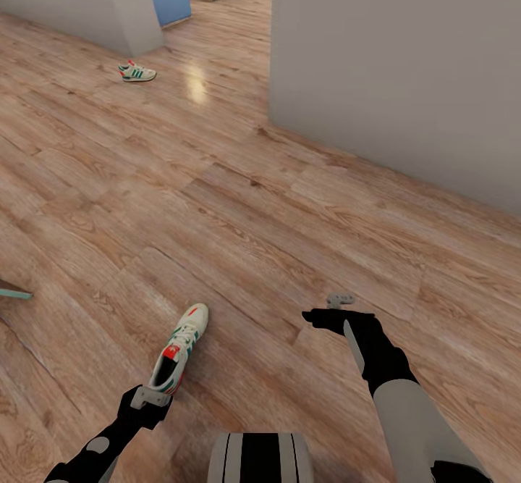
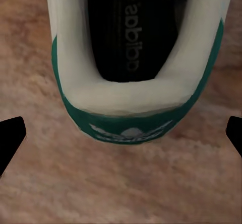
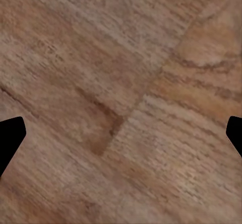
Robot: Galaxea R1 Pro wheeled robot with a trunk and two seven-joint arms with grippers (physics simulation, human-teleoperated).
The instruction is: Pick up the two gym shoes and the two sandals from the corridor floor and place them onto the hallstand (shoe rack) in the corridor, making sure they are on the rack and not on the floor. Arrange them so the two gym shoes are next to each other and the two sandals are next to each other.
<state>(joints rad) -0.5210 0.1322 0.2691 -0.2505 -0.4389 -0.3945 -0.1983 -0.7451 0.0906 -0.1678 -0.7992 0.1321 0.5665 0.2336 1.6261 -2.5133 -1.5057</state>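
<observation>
A: What is the left gripper [image 1: 150,398] doing?

B: It is hovering just behind the heel of the near gym shoe [image 1: 179,348]. In the left wrist view its two fingertips [image 2: 11,139] are sitting far apart at the frame's sides, wide open, with the shoe's green heel tab [image 2: 132,128] between them but not touching either one. Nothing is being held.

A: And the right gripper [image 1: 340,308]?

B: It is hanging over bare corridor floor [image 1: 289,208], well apart from the shoe. The right wrist view is showing its fingertips [image 3: 10,138] spread just as wide, with only wood planks [image 3: 121,103] between them.

A: Which way is the near shoe lying?

B: It is resting on the floor, sole down, with its long axis running away from the robot and slightly to the right: heel toward the left gripper, toe pointing away.

A: Any other shoe?

B: A second gym shoe [image 1: 137,72] is lying far off on the floor, near the grey wall corner [image 1: 137,27], its length running crosswise in the head view.
</observation>
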